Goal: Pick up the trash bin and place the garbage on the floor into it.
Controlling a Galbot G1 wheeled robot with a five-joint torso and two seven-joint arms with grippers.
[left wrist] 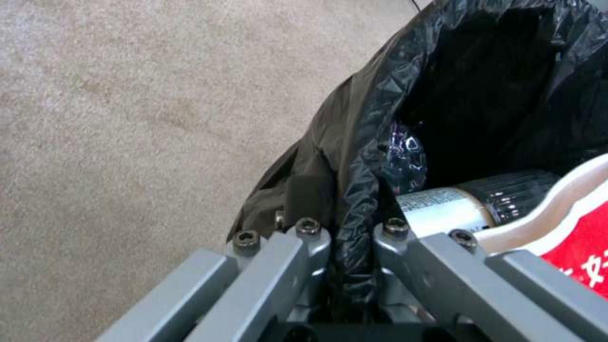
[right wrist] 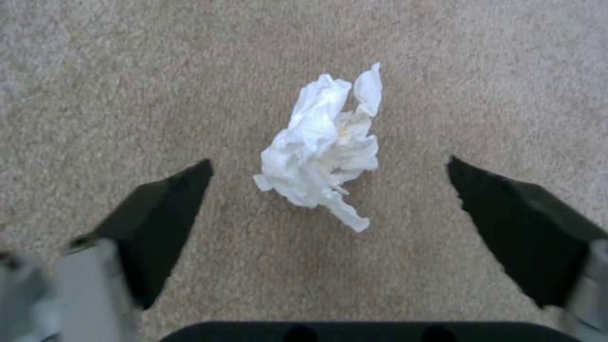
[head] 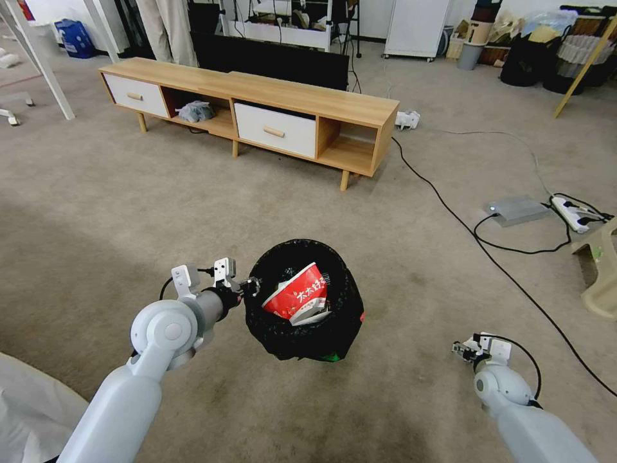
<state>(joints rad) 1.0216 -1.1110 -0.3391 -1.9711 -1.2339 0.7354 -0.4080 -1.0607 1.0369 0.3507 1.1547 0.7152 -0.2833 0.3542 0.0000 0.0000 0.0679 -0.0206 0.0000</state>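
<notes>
The trash bin [head: 302, 334], lined with a glossy black bag, hangs above the floor [head: 128, 212] in front of me. My left gripper [head: 252, 285] is shut on its near-left rim; the left wrist view has the fingers [left wrist: 304, 237] pinching the folded bag [left wrist: 361, 156]. Inside the bin lie a red-and-white container [head: 297, 296] and a bottle with a pale label [left wrist: 443, 209]. My right gripper [head: 460, 350] is low at the right, open. A white paper wad [right wrist: 323, 152] of garbage lies on the carpet between its spread black fingertips [right wrist: 171, 204], untouched.
A long wooden TV cabinet [head: 257, 109] stands ahead. Black cables [head: 450, 206], a grey box [head: 515, 209] and a white power strip [head: 575, 213] lie on the carpet at the right, beside a beige stool [head: 601, 270]. Bags and clutter line the far wall.
</notes>
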